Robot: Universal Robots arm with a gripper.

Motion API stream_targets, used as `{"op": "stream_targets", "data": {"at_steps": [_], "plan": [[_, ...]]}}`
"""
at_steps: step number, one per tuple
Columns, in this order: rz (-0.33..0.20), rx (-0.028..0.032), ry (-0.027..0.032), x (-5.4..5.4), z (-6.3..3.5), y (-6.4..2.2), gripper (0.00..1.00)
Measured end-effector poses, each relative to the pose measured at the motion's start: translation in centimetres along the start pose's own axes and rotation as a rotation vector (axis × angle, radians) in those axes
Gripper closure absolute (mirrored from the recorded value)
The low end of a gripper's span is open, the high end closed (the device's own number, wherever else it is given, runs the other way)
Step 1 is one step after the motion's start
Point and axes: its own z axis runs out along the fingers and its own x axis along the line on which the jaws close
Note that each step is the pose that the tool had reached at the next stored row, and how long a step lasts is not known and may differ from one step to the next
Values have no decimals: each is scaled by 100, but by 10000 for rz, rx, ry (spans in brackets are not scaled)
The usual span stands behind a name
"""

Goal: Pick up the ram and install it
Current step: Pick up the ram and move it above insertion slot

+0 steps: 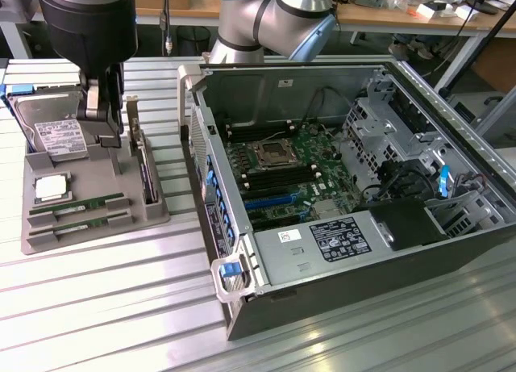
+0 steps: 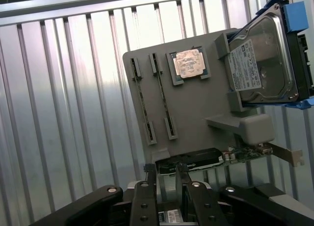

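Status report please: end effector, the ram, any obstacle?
End effector open, empty, above gray tray. Ram sticks in tray slots, untouched. Expansion card upright beside end effector.

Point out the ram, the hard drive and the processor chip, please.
ram (image 2: 163, 96): wrist view, middle of one of the two green sticks.
hard drive (image 2: 262, 64): wrist view, its silver top cover.
processor chip (image 1: 50, 188): exterior view, centre of its metal lid.

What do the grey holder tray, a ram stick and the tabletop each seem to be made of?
Holder tray: matte grey plastic, probably moulded or printed; dull, even surface. Ram stick: green circuit board, likely fibreglass laminate. Tabletop: ribbed bare metal, probably aluminium; it glints brightly.
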Motion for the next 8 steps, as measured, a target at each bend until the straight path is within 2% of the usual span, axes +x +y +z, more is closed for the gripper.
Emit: {"op": "stream_targets", "data": {"at_steps": [8], "plan": [[0,0,0,0,22,-1,70]]}}
